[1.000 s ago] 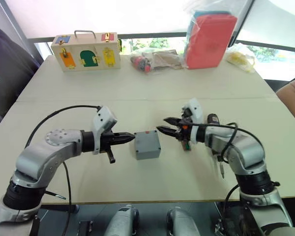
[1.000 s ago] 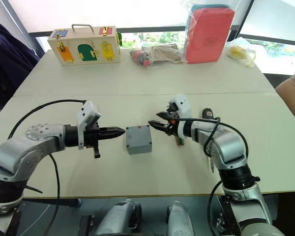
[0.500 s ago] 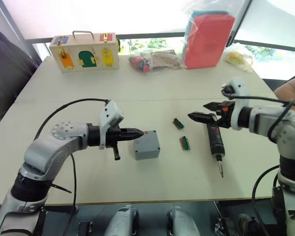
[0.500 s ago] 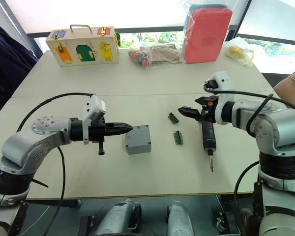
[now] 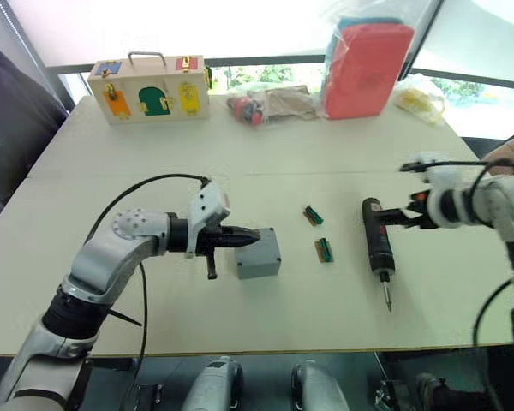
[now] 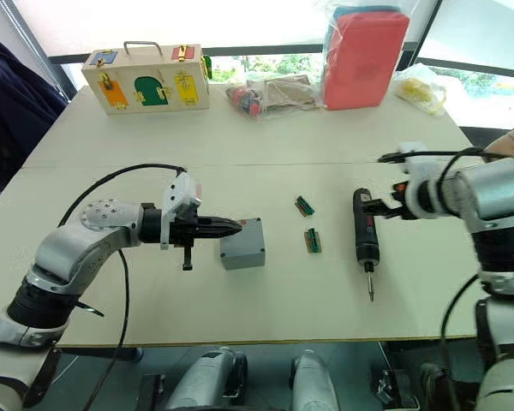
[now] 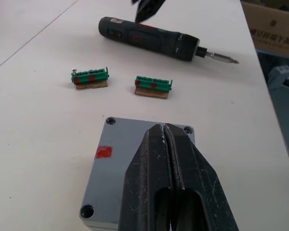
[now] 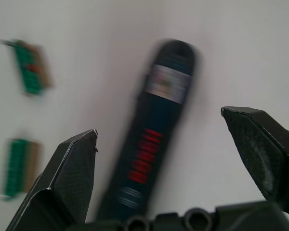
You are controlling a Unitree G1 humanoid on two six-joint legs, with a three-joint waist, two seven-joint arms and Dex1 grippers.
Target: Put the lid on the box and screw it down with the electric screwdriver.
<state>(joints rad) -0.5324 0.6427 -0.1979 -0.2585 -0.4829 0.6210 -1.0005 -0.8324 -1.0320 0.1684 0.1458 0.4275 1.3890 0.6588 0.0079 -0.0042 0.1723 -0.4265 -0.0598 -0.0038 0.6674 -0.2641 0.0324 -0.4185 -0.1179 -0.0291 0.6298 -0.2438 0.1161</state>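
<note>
The grey box stands at the table's middle, and the lid, a flat plate with corner screw holes and a red mark, lies on top of it. My left gripper is shut, its tips hovering above the lid from the left. The black electric screwdriver with red markings lies flat to the right of the box, bit toward the table's near edge. My right gripper hovers open just right of the screwdriver's rear end; the right wrist view shows the tool between the spread fingers, untouched.
Two small green strips lie between box and screwdriver. At the table's far side stand a wooden box with coloured doors, plastic bags and a red case. A person's arm shows at the right edge.
My right gripper has pulled away from the box and swung right to the screwdriver's rear end. My left gripper has moved right, shut, over the lid.
</note>
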